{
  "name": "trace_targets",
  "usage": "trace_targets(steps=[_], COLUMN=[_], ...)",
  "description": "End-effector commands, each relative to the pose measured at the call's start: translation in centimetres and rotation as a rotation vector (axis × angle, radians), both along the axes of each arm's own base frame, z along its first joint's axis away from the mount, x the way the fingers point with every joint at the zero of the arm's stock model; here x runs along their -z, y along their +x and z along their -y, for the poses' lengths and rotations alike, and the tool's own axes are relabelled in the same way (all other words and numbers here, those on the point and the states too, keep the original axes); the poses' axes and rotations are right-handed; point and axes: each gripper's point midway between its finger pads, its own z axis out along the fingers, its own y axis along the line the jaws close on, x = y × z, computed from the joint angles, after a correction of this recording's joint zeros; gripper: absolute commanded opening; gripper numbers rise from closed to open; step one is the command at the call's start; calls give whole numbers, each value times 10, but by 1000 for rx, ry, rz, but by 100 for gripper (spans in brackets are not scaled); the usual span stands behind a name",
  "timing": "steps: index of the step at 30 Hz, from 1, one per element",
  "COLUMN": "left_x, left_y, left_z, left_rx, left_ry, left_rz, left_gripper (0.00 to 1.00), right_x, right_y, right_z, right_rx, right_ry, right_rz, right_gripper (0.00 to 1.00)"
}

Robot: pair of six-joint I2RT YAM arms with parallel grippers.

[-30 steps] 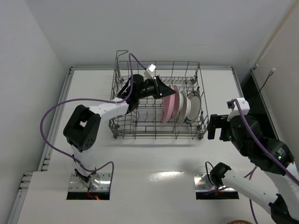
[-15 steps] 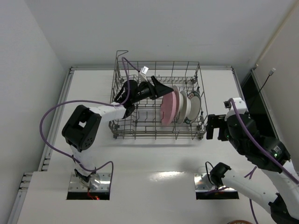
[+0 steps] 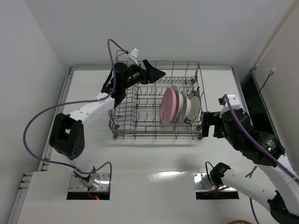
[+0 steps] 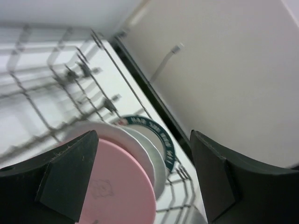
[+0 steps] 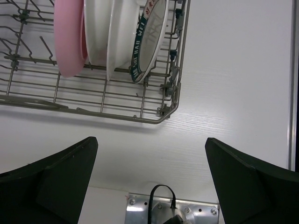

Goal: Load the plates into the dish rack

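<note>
Four plates (image 3: pixel 180 106) stand on edge in the right half of the dish rack (image 3: pixel 159 136), so loading looks complete and the step in hand is judged to be the withdrawal after the last release. Reading from the left: the left gripper (image 3: pixel 154 73) hangs above the rack's far rim, left of the plates, and touches none of them. Its wrist view shows the jaws spread with nothing between them, only the plate tops below. The left half of the rack holds bare upright tines (image 3: pixel 140 100). Next comes the pink plate (image 3: pixel 167 106), leftmost of the row and nearest the rack's middle. Beside it are two white plates (image 3: pixel 182 106), set close and nearly parallel, and then the teal-rimmed plate (image 3: pixel 195 103), which leans toward the rack's right wall. In the right wrist view all four sit between tines on the rack floor, their lower edges caught by the wires. The right gripper (image 3: pixel 210 125) waits just outside the rack's near right corner, over the table (image 3: pixel 154 158), with its jaws spread wide and empty. The next move probably calls for raising the left arm clear of the tall wire sides without snagging its cable. The right arm needs only to back away from the corner. Neither should nudge the leaning teal-rimmed plate.
</note>
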Motion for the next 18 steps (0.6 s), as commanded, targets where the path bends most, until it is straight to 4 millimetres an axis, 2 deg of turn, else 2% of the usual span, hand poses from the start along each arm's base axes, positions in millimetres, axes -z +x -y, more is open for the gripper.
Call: trace_targets(steps=[1, 2, 3, 4, 6, 7, 9, 10, 11, 13, 15, 16, 17, 18], left_x=[-72, -85, -89, -82, -98, -89, -82, -87, -73, -66, -68, -61, -69, -50], left_y=[-1, -3, 1, 7, 5, 10, 8, 3, 2, 1, 5, 6, 8, 14], left_z=[-31, -43, -56, -72, -104, -129, -153, -169, -173, -178, -175, -165, -152, -144], left_rx=[-143, -198, -258, -360, -500, -626, -725, -792, -806, -826, -831, -801, -748, -712], left_ry=[141, 180, 257, 324, 388, 437, 516, 521, 542, 543, 512, 521, 493, 528], left_rz=[209, 243, 293, 267, 309, 277, 287, 295, 288, 273, 271, 268, 286, 247], left_gripper=[77, 77, 77, 77, 79, 81, 81, 81, 83, 83, 83, 83, 83, 83], right_x=[-26, -29, -30, -30, -31, -28, -23, -22, -21, -18, -19, -18, -23, -22], right_y=[6, 7, 6, 6, 7, 7, 9, 11, 13, 16, 19, 18, 17, 16], right_z=[-6, -7, -6, -6, -5, -4, -4, -4, -5, -10, -13, -16, -18, -18], right_rx=[-10, -10, -10, -10, 12, 19, 51, 67, 74, 65, 72, 57, 48, 60], right_ry=[56, 64, 70, 70, 84, 74, 89, 88, 99, 104, 117, 126, 135, 147], right_rz=[70, 80, 87, 87, 89, 85, 72, 69, 69, 65, 67, 60, 69, 59], right_gripper=[99, 99, 99, 99, 99, 99, 99, 99, 99, 99, 99, 99, 99, 99])
